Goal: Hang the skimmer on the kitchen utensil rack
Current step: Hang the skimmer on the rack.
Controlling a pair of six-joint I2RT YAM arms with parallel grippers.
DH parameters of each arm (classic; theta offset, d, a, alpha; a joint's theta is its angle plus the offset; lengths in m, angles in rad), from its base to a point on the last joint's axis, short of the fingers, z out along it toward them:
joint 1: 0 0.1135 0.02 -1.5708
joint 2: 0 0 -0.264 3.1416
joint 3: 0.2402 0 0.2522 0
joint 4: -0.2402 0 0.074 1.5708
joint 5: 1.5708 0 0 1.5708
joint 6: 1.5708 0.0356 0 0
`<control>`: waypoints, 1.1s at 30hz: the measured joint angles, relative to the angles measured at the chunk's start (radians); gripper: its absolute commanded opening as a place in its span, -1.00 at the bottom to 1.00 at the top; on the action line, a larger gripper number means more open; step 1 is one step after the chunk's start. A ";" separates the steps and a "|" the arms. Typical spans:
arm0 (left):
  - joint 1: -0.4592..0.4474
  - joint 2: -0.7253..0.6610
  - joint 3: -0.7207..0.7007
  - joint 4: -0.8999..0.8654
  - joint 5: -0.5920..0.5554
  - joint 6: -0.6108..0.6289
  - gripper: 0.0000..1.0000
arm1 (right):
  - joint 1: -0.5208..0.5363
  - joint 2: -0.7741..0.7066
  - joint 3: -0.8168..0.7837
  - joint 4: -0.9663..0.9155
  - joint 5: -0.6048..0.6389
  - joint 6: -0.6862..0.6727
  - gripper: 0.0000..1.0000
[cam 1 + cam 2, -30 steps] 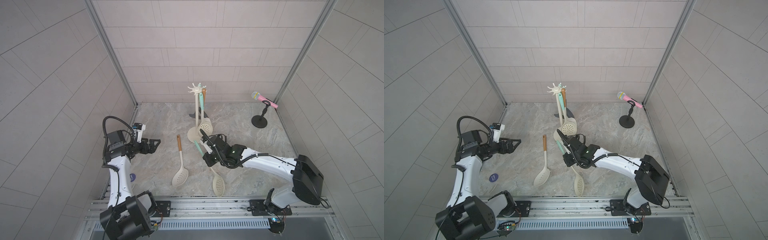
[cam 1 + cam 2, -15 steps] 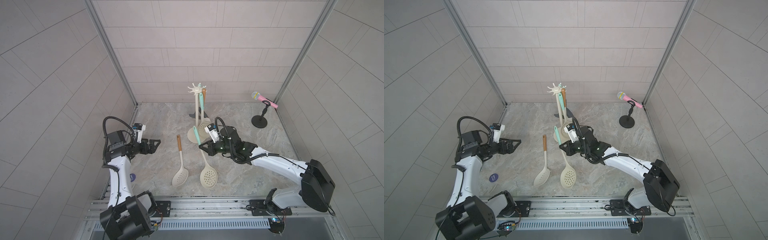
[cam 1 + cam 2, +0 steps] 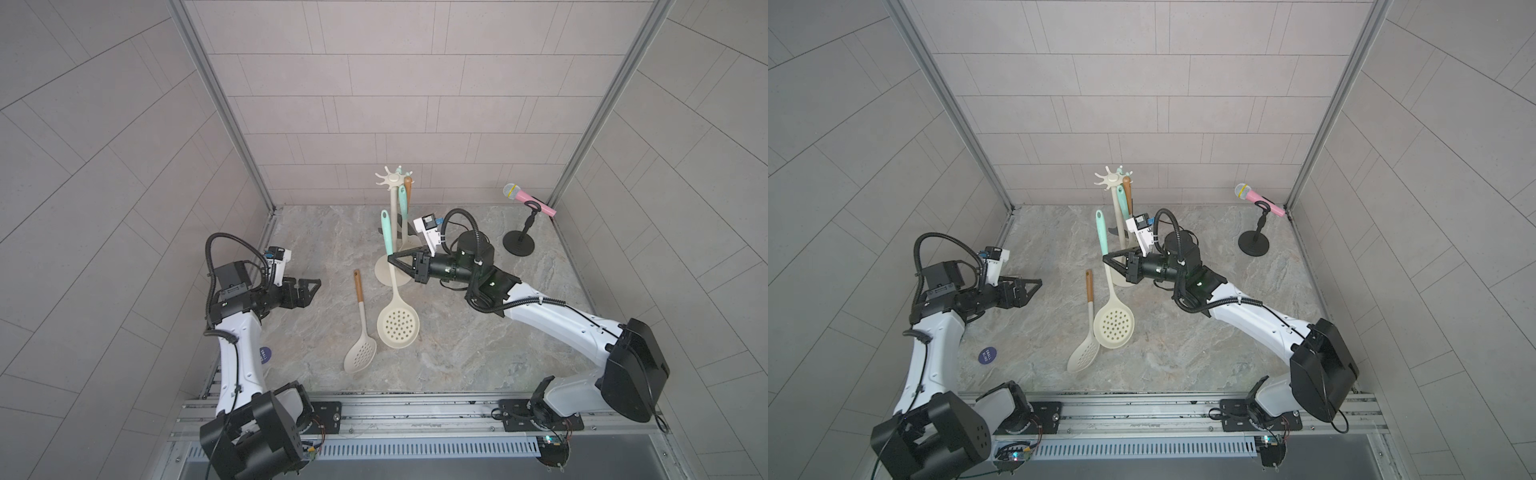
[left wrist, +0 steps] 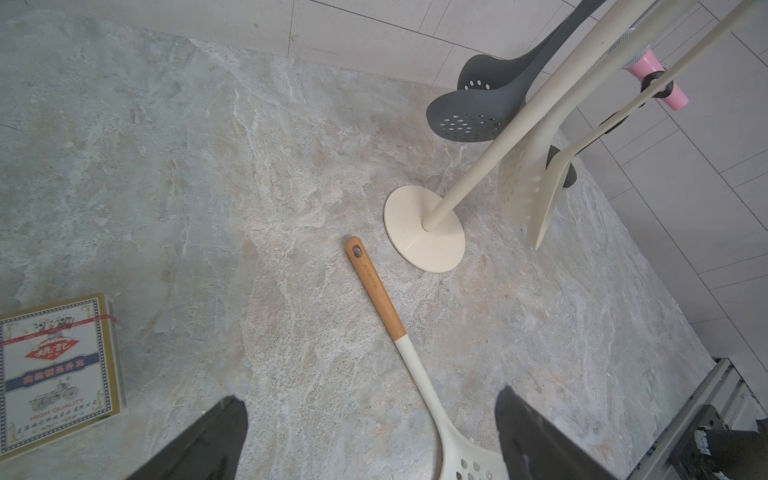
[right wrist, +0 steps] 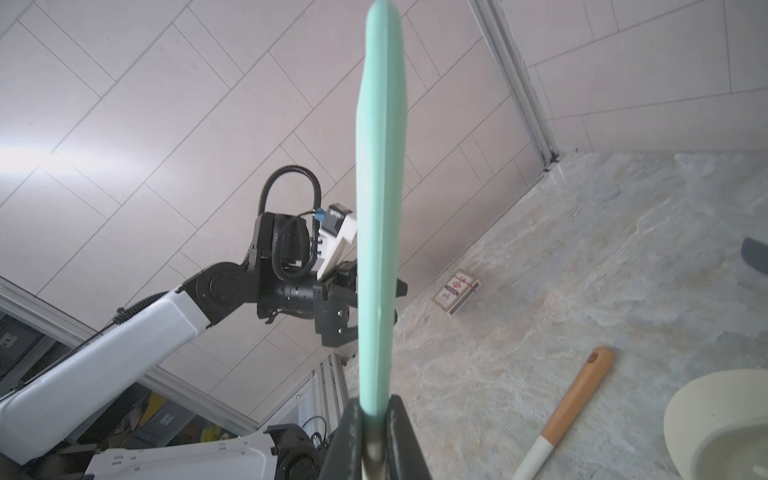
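The marble table [image 3: 457,345] fills the lower middle of both top views, closed in by grey tiled walls.

The right arm [image 3: 548,316] reaches from the lower right of the frame toward the centre. Its right gripper [image 3: 392,261] is clenched on the skimmer's handle. In the right wrist view the mint handle stands pinched between the two black fingers [image 5: 353,432].

The left arm [image 3: 237,332] rises from the lower left. Its left gripper [image 3: 313,286] hangs above the table with the jaws spread wide and nothing between them, as the left wrist view [image 4: 369,397] shows.

The kitchen utensil rack [image 3: 392,208] stands at centre back. Its round base is on the table, and two grey slotted utensils and two pale utensils hang from its crown.

The skimmer [image 3: 398,328] is held about upright in mid-frame, just left of the rack's pole. Its mint handle tip points up and sits below the crown of hooks. Its round perforated head is low in front of the rack's base. Whether the head touches the table I cannot tell.

A slotted spoon [image 3: 360,355] with a wooden handle lies flat just left of the skimmer's head.

A black microphone stand [image 3: 518,243] with a pink microphone [image 3: 528,199] sits at the right rear.

A card box [image 4: 58,365] lies on the table, and a blue sticker [image 3: 987,355] lies near the left arm.
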 measured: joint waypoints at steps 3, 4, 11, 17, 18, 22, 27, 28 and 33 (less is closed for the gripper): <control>0.000 0.000 0.000 0.000 -0.001 0.002 1.00 | -0.008 0.028 0.032 0.016 -0.001 0.007 -1.00; 0.000 0.000 0.000 0.000 -0.001 0.002 1.00 | -0.010 0.037 0.039 0.022 -0.001 0.010 -1.00; 0.000 0.009 0.000 0.000 -0.001 0.002 1.00 | -0.030 0.087 0.061 0.059 -0.004 0.037 -1.00; 0.000 0.010 0.000 0.000 -0.001 0.002 1.00 | -0.044 0.109 0.099 0.066 -0.004 0.042 -1.00; 0.000 0.010 0.000 0.000 -0.001 0.002 1.00 | -0.044 0.109 0.103 0.066 -0.004 0.042 -1.00; 0.000 0.010 0.000 0.000 -0.001 0.002 1.00 | -0.045 0.109 0.117 0.074 -0.003 0.041 -1.00; 0.000 0.012 0.000 0.000 0.000 0.002 1.00 | -0.049 0.115 0.132 0.073 0.001 0.041 -1.00; 0.000 0.012 0.000 0.000 0.000 0.002 1.00 | -0.051 0.119 0.135 0.073 0.003 0.041 -1.00; 0.000 0.012 0.000 0.000 0.000 0.002 1.00 | -0.057 0.143 0.136 0.069 0.011 0.042 -1.00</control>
